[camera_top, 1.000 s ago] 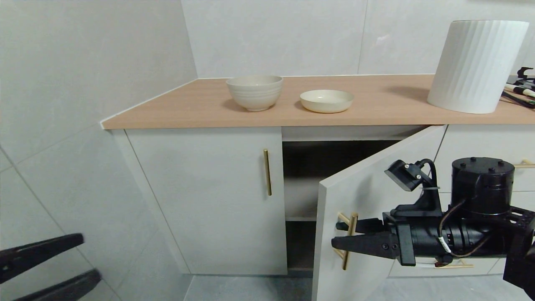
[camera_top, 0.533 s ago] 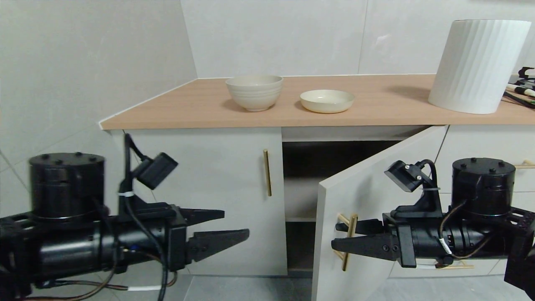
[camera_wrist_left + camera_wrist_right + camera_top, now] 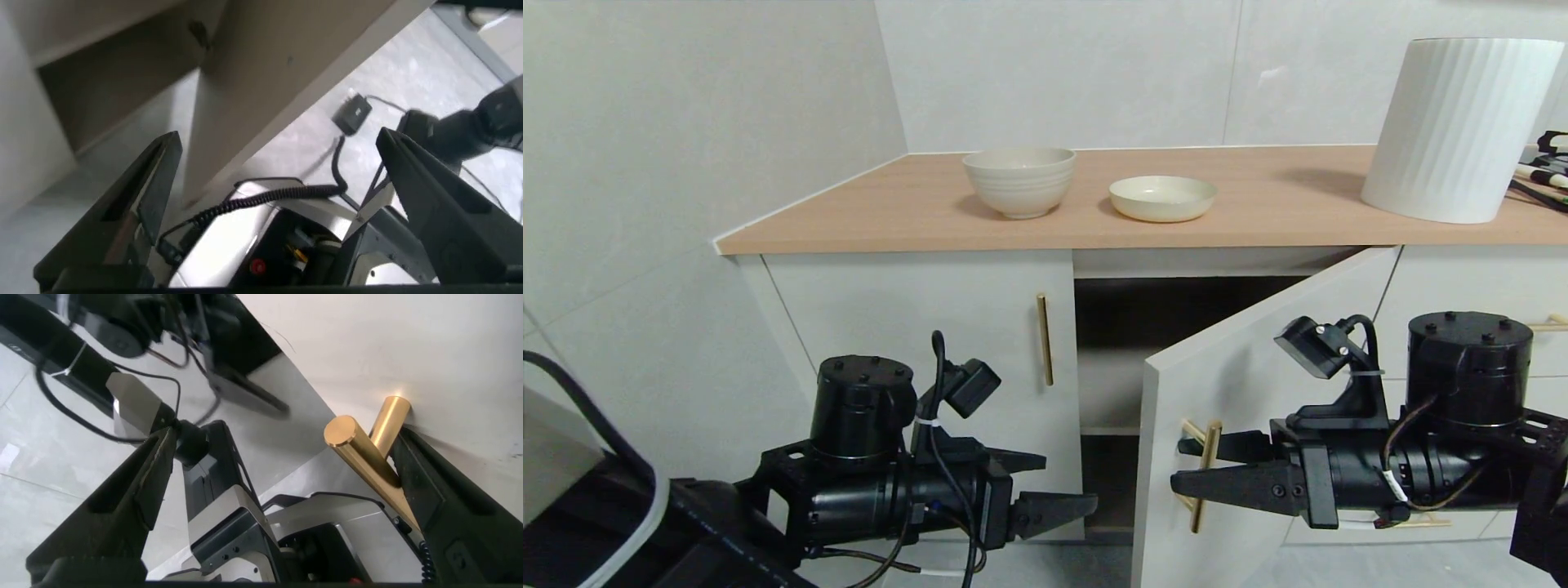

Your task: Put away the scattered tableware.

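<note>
the open cabinet door point(image 3: 1241, 359) stands out under the wooden counter point(image 3: 1258, 214). the right gripper point(image 3: 1176, 462) is at this door's gold handle point(image 3: 1199, 510); its jaws are apart, with the handle bar between them, not pressed together on it. the left gripper point(image 3: 1069, 482) is low, just beside the door's free edge, jaws also spread and holding nothing. the bowl point(image 3: 1019, 180) and the shallow dish point(image 3: 1162, 197) stand on the counter, near each other but apart. a white ribbed container point(image 3: 1454, 131) stands above the door's hinge side.
</note>
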Robot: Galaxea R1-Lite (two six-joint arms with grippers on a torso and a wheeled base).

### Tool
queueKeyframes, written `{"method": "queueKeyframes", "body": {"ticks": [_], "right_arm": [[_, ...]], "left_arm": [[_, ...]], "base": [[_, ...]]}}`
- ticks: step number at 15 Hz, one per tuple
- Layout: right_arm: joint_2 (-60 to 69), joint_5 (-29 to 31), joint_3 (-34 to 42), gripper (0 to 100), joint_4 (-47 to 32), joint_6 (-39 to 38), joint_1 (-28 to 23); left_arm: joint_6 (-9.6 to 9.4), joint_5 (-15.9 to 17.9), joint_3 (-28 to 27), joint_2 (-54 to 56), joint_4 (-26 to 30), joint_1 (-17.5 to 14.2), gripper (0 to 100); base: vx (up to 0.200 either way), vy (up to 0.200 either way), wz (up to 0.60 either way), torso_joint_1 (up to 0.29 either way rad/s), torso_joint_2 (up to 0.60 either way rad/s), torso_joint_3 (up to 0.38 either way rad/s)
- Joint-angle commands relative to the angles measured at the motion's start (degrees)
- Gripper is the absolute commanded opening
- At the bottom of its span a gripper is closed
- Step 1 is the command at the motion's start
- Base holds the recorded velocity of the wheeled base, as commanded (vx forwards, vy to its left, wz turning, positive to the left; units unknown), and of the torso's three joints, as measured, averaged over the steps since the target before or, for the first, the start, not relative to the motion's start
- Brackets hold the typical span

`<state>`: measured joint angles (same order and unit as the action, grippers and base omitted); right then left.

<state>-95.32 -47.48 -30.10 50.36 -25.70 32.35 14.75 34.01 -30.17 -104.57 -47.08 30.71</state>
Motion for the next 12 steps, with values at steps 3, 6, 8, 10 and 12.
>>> {"method": "queueKeyframes", "body": {"ticks": [3,6,8,10,12], "right_arm": [[-0.4,0.1,0.0,100,0.0,-0.1,0.0],[-0.7,0.1,0.0,100,0.0,-0.1,0.0],[-0.7,0.1,0.1,100,0.0,-0.1,0.0],[-0.6,0.1,0.1,100,0.0,0.0,0.0],[-0.5,0.1,0.5,100,0.0,0.0,0.0]], "left_arm": [[3.09,0.0,-2.3,-2.4,-0.5,1.2,0],[2.83,-1.2,-8.1,-6.3,-2.8,1.5,0],[2.83,-6.2,-13.4,-14.0,-7.3,3.5,0],[2.92,-11.5,-15.1,-19.5,-14.2,5.4,0],[3.18,-12.6,-13.7,-23.2,-22.9,7.8,0]], "base": [[0.0,0.0,0.0,0.0,0.0,0.0],[0.0,0.0,0.0,0.0,0.0,0.0],[0.0,0.0,0.0,0.0,0.0,0.0],[0.0,0.0,0.0,0.0,0.0,0.0],[0.0,0.0,0.0,0.0,0.0,0.0]]}}
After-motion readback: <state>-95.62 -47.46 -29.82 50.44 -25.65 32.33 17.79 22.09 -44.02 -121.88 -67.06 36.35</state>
